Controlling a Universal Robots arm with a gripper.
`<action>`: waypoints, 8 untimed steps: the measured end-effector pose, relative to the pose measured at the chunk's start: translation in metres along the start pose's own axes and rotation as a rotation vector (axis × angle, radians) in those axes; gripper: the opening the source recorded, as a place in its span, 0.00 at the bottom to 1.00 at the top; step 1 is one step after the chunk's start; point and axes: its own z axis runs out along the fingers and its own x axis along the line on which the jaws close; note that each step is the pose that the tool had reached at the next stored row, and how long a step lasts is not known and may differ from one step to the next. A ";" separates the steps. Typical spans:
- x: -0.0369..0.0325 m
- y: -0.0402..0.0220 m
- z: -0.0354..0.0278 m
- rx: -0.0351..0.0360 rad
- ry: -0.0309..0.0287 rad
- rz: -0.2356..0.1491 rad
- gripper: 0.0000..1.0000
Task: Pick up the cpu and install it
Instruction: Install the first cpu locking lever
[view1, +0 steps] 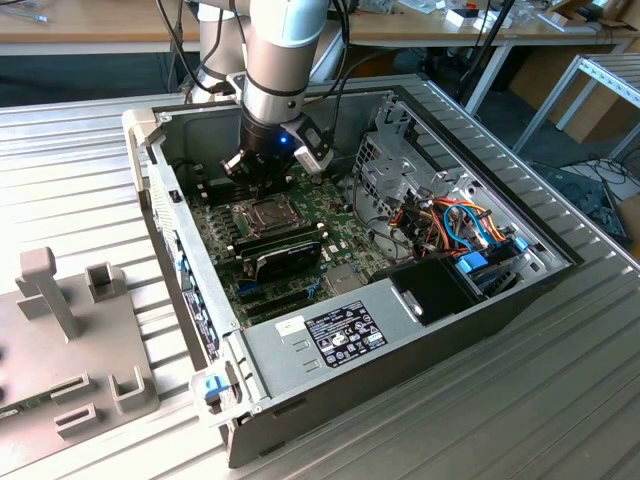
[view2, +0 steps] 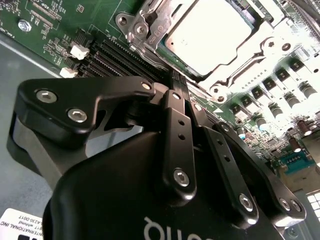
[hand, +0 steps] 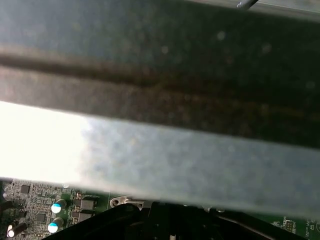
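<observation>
The cpu, a flat silver-grey square, lies in the motherboard socket, with the socket's metal frame around it. In the exterior view the socket sits on the green motherboard inside the open computer case. My gripper hangs low just beside one edge of the socket. Its black fingers come together at the tip and nothing shows between them. In the exterior view the gripper stands right behind the socket, under the arm's wrist.
The case wall is close at the exterior view's left. The drive cage and a cable bundle stand at the exterior view's right. Black memory sticks lie in front of the socket, near the power supply. A grey fixture stands outside the case.
</observation>
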 end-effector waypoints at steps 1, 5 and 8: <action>0.0000 0.0000 0.0001 -0.0009 -0.0001 0.000 0.11; 0.0000 0.0000 0.0000 -0.0017 -0.0004 0.000 0.11; -0.0002 0.0003 -0.0019 -0.0022 -0.0008 0.000 0.11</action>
